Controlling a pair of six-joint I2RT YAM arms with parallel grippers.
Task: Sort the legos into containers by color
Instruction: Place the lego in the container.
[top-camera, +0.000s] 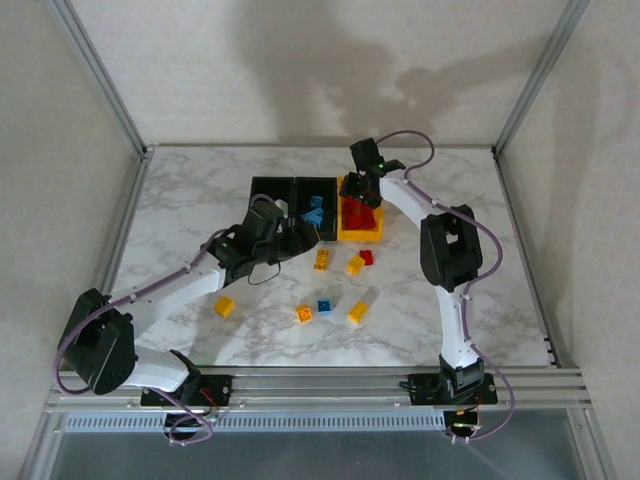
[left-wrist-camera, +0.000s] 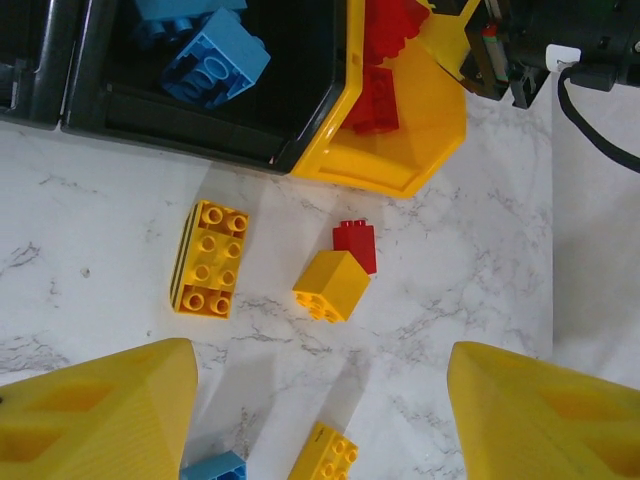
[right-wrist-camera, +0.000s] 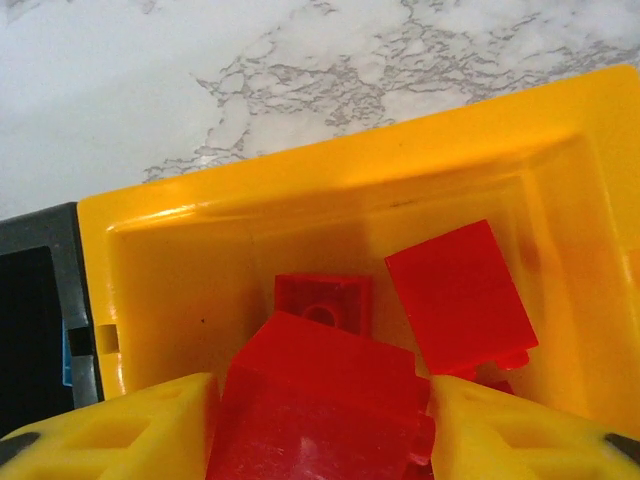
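Note:
Three joined containers stand at the back: an empty-looking black bin (top-camera: 267, 190), a black bin (left-wrist-camera: 250, 110) with light blue legos (left-wrist-camera: 215, 68), and a yellow bin (right-wrist-camera: 330, 200) with red legos (right-wrist-camera: 458, 290). My right gripper (right-wrist-camera: 322, 400) hangs over the yellow bin (top-camera: 345, 236), opening around a red lego (right-wrist-camera: 320, 410). My left gripper (left-wrist-camera: 320, 352) is open above the table just in front of the bins. Ahead of it lie a long yellow lego (left-wrist-camera: 209, 259), a yellow lego (left-wrist-camera: 331, 285) and a small red lego (left-wrist-camera: 356, 243) touching it.
Nearer the arms lie more loose legos: a yellow one (top-camera: 225, 307) at the left, an orange one (top-camera: 304, 313), a blue one (top-camera: 325, 306) and a yellow one (top-camera: 358, 312). The marble table (top-camera: 180, 215) is framed by metal posts and a front rail.

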